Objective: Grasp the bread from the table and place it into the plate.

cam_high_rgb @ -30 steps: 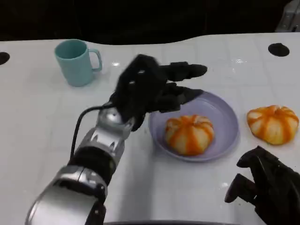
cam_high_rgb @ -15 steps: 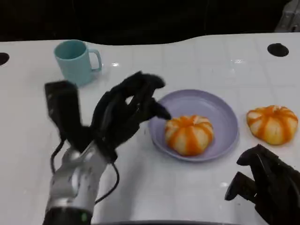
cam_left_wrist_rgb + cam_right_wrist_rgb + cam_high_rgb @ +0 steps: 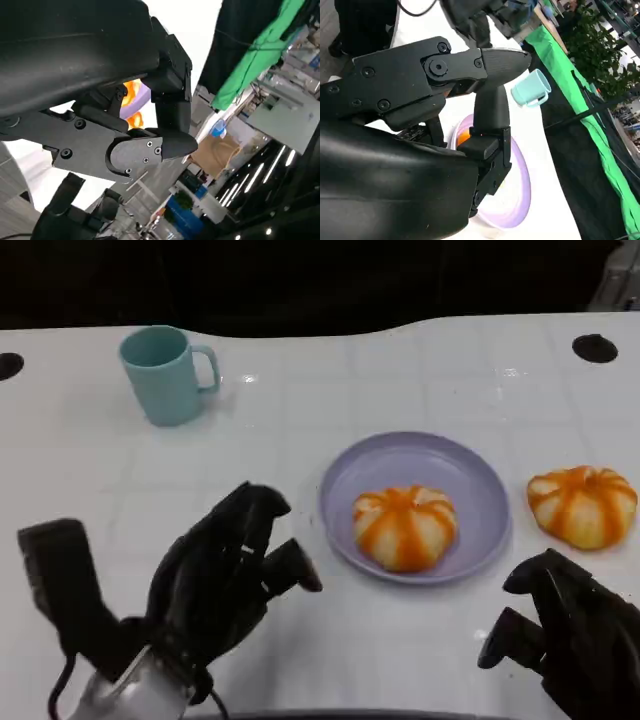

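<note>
Since the earlier frames the left hand (image 3: 225, 575) has been drawn back from above the plate (image 3: 470, 475) toward the near edge of the counter (image 3: 300, 410); its fingers (image 3: 290, 570) are nearly closed and nothing is held. One bread (image 3: 405, 527) is seen lying in the plate, just to the right of and beyond the left hand. A second bread (image 3: 582, 503) is seen on the counter just beside the plate, beyond the right hand (image 3: 565, 640). The right hand is held low at the near edge, fingers curled inward with nothing in them. A teal mug (image 3: 165, 373) is seen well beyond the left hand.
</note>
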Action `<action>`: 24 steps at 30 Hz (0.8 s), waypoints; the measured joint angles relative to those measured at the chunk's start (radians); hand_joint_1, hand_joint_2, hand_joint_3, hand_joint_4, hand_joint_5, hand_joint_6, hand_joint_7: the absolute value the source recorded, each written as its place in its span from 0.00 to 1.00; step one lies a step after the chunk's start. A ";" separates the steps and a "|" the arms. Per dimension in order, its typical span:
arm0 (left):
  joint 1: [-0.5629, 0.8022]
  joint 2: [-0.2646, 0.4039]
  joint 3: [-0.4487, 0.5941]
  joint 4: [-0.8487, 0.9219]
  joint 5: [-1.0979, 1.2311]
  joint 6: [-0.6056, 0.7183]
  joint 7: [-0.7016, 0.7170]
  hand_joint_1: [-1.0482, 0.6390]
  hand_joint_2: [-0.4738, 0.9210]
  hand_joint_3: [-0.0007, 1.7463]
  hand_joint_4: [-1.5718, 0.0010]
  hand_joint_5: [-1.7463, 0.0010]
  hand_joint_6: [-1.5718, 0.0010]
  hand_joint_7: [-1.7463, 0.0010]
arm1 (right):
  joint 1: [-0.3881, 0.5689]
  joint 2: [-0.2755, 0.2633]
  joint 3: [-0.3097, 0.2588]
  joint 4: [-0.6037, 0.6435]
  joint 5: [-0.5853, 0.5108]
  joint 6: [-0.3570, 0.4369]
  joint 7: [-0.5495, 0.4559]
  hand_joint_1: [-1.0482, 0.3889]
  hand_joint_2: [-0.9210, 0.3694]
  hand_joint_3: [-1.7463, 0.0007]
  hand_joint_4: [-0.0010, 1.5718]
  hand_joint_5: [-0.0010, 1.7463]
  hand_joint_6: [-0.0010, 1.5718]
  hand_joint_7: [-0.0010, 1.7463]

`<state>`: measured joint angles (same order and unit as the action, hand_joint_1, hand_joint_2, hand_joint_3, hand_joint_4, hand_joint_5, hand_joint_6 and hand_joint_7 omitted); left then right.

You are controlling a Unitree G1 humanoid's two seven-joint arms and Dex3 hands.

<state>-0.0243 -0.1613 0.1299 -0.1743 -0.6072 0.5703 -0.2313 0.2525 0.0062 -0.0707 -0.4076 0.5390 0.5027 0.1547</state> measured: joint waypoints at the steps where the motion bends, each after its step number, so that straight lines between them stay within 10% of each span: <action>1: 0.016 0.000 0.003 -0.014 -0.005 0.009 0.008 0.30 1.00 0.31 0.49 0.00 0.66 0.00 | 0.000 0.000 0.000 0.000 0.000 0.000 0.000 0.38 0.00 0.85 0.40 1.00 0.31 0.93; 24: 0.143 0.032 -0.002 -0.069 -0.012 -0.009 0.066 0.30 1.00 0.27 0.48 0.00 0.64 0.00 | 0.003 -0.004 0.002 -0.014 -0.002 0.000 0.005 0.38 0.00 0.85 0.39 1.00 0.30 0.93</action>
<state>0.1190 -0.1293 0.1280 -0.2436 -0.6190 0.5615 -0.1658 0.2558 0.0026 -0.0687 -0.4211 0.5366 0.5022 0.1592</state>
